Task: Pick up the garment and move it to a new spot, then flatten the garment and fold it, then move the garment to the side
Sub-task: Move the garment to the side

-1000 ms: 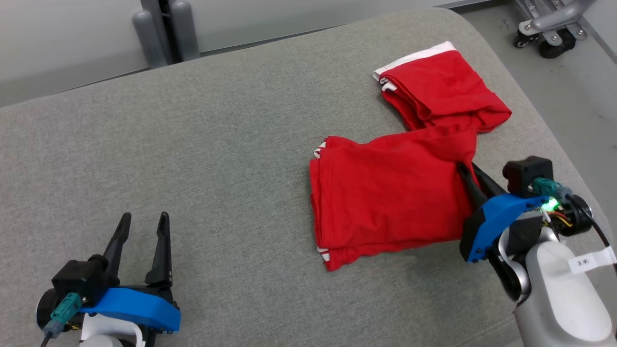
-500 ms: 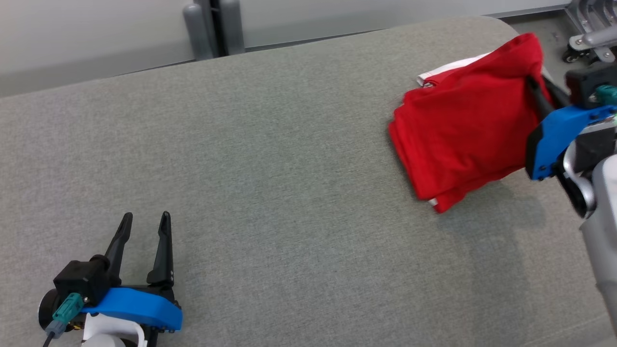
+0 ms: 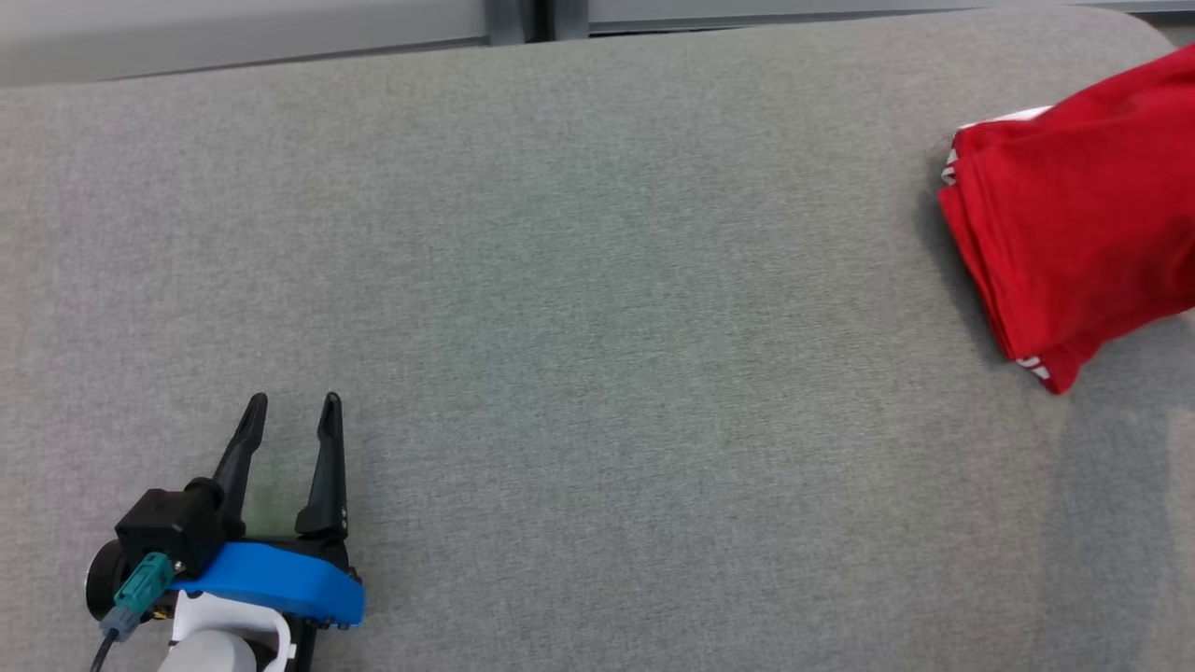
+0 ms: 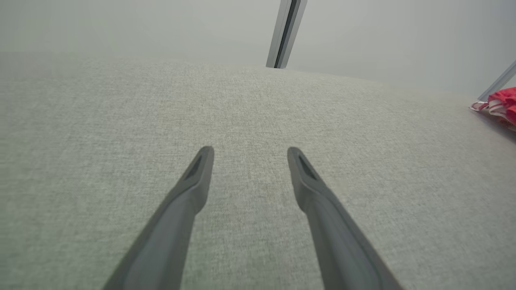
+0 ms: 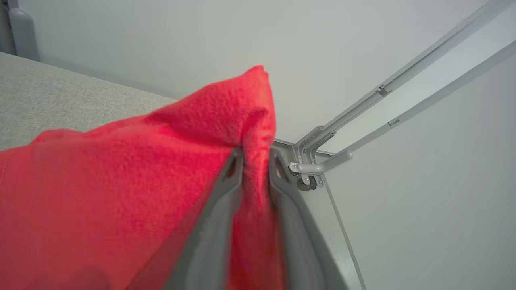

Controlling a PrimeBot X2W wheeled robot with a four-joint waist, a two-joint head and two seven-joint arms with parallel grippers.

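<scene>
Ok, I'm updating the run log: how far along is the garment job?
Done: the garment is folded in layers, at the right end of the grey cushion. In hand: the right gripper pinches a raised fold of it, so the move to the side looks under way; the left gripper hangs open over bare cushion. Left: let go and leave it flat at the side.

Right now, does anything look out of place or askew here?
Only the folded red garment with white trim: it sits near the right edge of the grey fabric surface, one corner pulled up into a peak between the fingers of the right tool, so it isn't lying flat.
</scene>
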